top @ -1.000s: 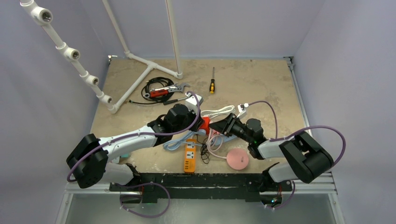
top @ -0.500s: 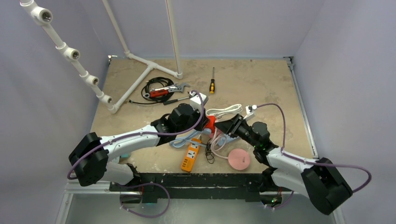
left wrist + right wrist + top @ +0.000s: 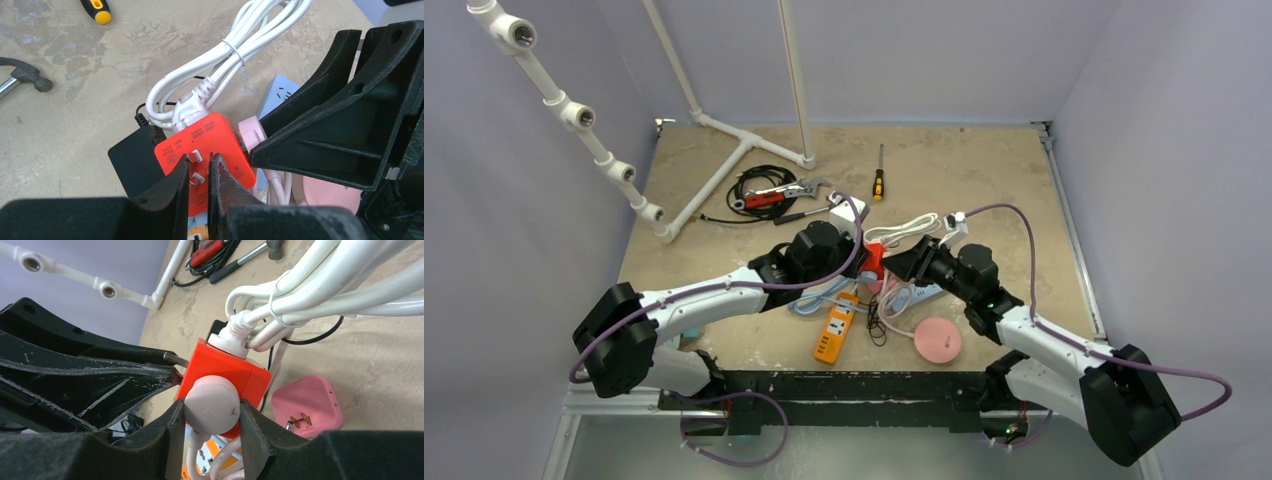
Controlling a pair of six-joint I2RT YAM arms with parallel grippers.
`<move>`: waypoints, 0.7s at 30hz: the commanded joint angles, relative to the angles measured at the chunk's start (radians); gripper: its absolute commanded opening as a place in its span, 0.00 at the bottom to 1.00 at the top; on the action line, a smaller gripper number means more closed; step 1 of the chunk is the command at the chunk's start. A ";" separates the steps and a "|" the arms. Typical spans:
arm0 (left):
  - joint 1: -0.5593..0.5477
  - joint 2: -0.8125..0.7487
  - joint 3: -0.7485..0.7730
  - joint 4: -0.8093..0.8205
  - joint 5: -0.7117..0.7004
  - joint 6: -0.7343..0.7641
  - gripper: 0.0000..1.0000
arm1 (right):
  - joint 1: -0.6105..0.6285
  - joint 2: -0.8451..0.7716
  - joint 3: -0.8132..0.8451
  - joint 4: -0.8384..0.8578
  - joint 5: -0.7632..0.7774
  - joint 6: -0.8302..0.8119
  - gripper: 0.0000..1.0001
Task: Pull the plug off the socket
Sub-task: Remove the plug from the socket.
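A red cube socket (image 3: 874, 260) is held off the table between my two arms. My left gripper (image 3: 200, 167) is shut on the metal prongs on the cube's (image 3: 212, 142) back face. A round pink plug (image 3: 212, 404) sits against the side of the cube (image 3: 220, 367). My right gripper (image 3: 212, 412) is shut on that plug, one finger on each side. The plug also shows in the left wrist view (image 3: 250, 132), pressed against the cube. A white plug (image 3: 235, 337) with a bundled white cord (image 3: 235, 47) is in another face.
An orange power strip (image 3: 836, 327), a pale blue strip (image 3: 924, 293) and tangled thin cords lie under the cube. A pink adapter (image 3: 307, 405) lies prongs up beside them. A screwdriver (image 3: 878, 180), red-handled tools (image 3: 769, 198) and a white pipe frame (image 3: 724, 170) lie farther back.
Both grippers and the red cube have shifted slightly right and away. The right arm's elbow has swung down and outward. The orange strip and loose cords were dragged a little.
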 commanded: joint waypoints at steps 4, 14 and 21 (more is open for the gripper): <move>0.036 0.000 0.024 -0.071 -0.190 0.086 0.00 | -0.032 0.011 0.069 0.013 0.100 -0.091 0.00; 0.036 -0.006 0.010 -0.032 -0.124 0.082 0.00 | -0.029 0.015 0.087 -0.035 0.188 -0.103 0.00; 0.038 0.015 0.015 -0.051 -0.162 0.077 0.00 | -0.030 -0.001 0.052 0.032 0.128 -0.052 0.00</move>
